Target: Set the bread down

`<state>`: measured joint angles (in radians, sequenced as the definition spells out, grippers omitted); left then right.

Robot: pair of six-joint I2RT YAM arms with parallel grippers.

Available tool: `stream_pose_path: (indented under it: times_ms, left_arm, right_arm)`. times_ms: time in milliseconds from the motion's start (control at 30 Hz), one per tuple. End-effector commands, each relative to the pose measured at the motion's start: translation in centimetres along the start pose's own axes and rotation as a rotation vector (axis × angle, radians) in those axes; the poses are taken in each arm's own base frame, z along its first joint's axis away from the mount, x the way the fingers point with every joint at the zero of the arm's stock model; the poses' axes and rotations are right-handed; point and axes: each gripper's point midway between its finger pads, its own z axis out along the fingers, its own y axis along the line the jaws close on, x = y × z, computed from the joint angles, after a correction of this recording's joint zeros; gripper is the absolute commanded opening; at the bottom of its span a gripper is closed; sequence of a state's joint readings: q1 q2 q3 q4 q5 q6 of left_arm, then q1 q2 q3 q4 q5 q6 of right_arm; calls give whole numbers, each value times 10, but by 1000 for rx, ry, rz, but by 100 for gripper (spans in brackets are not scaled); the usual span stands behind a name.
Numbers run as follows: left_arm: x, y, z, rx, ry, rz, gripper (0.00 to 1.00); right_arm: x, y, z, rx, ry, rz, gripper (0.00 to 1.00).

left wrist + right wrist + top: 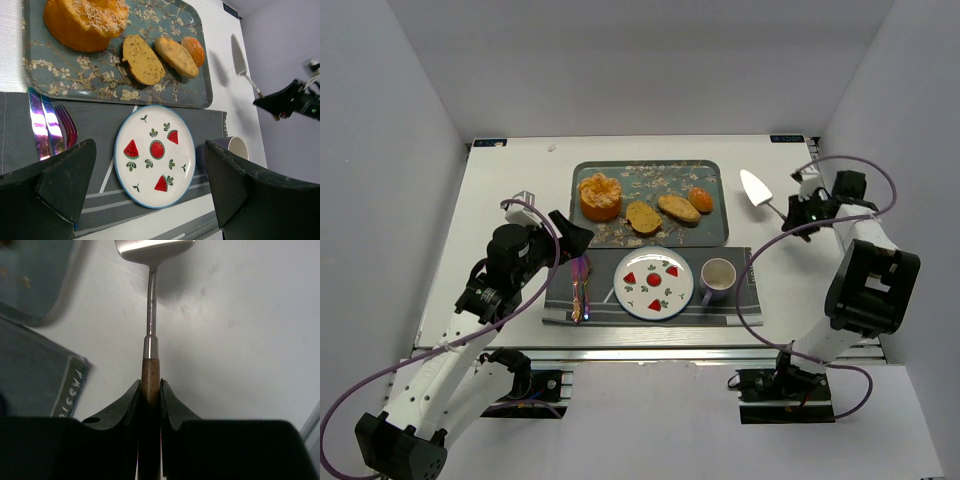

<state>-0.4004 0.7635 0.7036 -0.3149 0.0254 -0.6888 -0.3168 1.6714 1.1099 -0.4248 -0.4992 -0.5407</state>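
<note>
While the three pieces of bread [678,207] are lying in a row on the floral tray [582,235] beside an orange cake [600,196], seen from above, the right gripper [790,214] is reaching over the table [510,180] to the right of the tray and clamping the handle of a cake server [756,187], apparently the tool meant to lift the bread across. The left gripper [575,236] is hovering by the tray's near left corner, over a grey placemat [560,300] that is carrying cutlery [580,285], a watermelon-patterned plate [654,284] and a mug [718,277]; the plate, holding no food just in front of the tray, is looking like the likely destination. Through the left wrist camera, that arm's fingers [65,185] are standing spread wide with nothing between them, framing the plate, while the flat slice [142,60], the oval roll [175,56] and the small bun [193,50] are resting untouched on the tray behind it. Through the right wrist camera, the fingers [127,407] are pressing together on the server's wooden handle [150,371], its steel blade [155,246] pointing away over the white table, well short of any bread
</note>
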Motion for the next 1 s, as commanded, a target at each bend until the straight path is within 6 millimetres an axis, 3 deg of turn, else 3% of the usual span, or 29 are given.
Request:
stream_pose_path:
  times_ms: [0, 133, 267, 300, 333, 400, 467, 567, 767, 967]
  left_arm:
    - [1, 4, -2, -16, -4, -6, 98]
    - [-2, 3, -1, -16, -6, -2, 98]
    - [-4, 1, -4, -13, -9, 0, 98]
    - [-3, 1, -4, -13, -7, 0, 98]
    - [-4, 1, -5, -13, -9, -1, 98]
    - [-5, 0, -6, -12, -11, -5, 98]
    - [-5, 0, -7, -12, -11, -5, 98]
    - [-4, 0, -7, -12, -11, -6, 98]
    - [-5, 0, -6, -14, -8, -6, 98]
    - [-4, 1, -1, -20, -1, 3, 98]
  right_arm:
    - [-71, 27, -13, 22, -100, -259, 0]
    - [-97, 44, 12, 40, -61, -374, 0]
    - [-122, 36, 36, 68, -28, -418, 0]
    - [-120, 31, 50, 65, -2, -417, 0]
    - [-139, 26, 47, 93, -15, -437, 0]
    - [-142, 26, 63, 98, 19, -498, 0]
    - [-152, 23, 67, 128, 33, -566, 0]
    - [-146, 28, 82, 114, 80, -632, 0]
    - [-148, 35, 80, 138, 43, -642, 0]
    - [-134, 40, 88, 140, 103, -673, 0]
